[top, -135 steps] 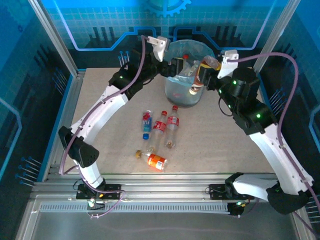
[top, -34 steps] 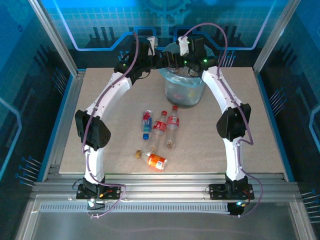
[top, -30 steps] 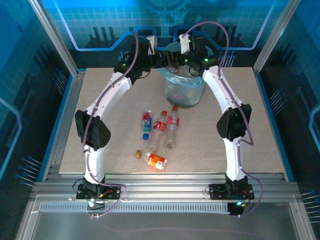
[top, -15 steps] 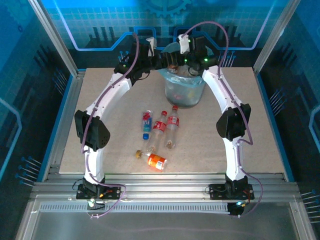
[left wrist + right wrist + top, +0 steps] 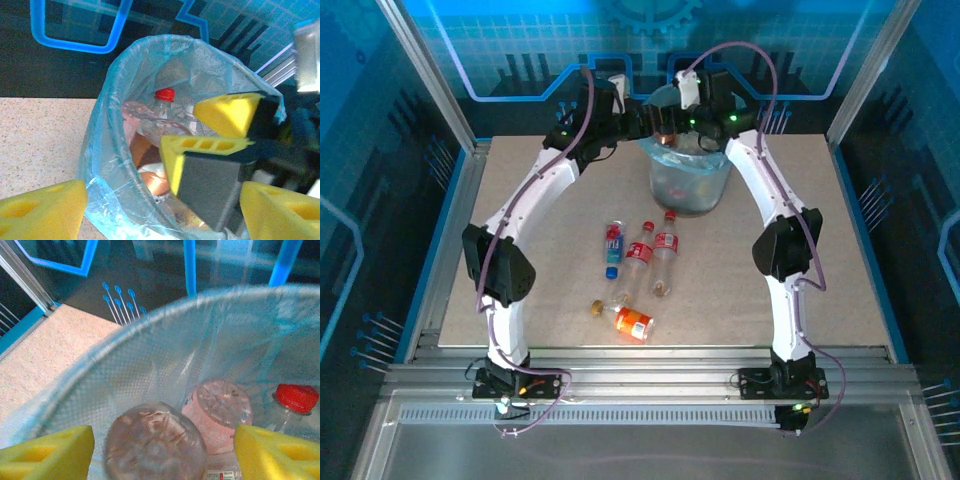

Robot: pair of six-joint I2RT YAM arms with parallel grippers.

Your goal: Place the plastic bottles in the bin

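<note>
**Bin.** The bin [image 5: 688,192] stands at the far centre of the table [image 5: 820,290] and is lined with a crinkly light-blue bag.

**Left gripper.** The left gripper [image 5: 160,214] hovers beside the bin's left rim. Its fingers are spread wide, with nothing clamped between the pads.

**Right gripper.** The right gripper [image 5: 160,452] is positioned over the bin opening, with its fingers also spread wide. The base of a clear bottle [image 5: 155,442] sits below and between them, with a gap at each pad.

**Bin contents.** Beside that bottle lie a pink-based bottle [image 5: 217,407] and a red-capped bottle [image 5: 296,397].

**Table.** Four plastic bottles lie on the table, on the near side of the bin.
- A blue-labelled bottle [image 5: 612,246], a red-labelled bottle [image 5: 638,258] and a second red-labelled bottle [image 5: 665,250] are grouped side by side.
- An orange-labelled bottle [image 5: 632,322] lies nearer the arm bases, just apart from the group.
</note>
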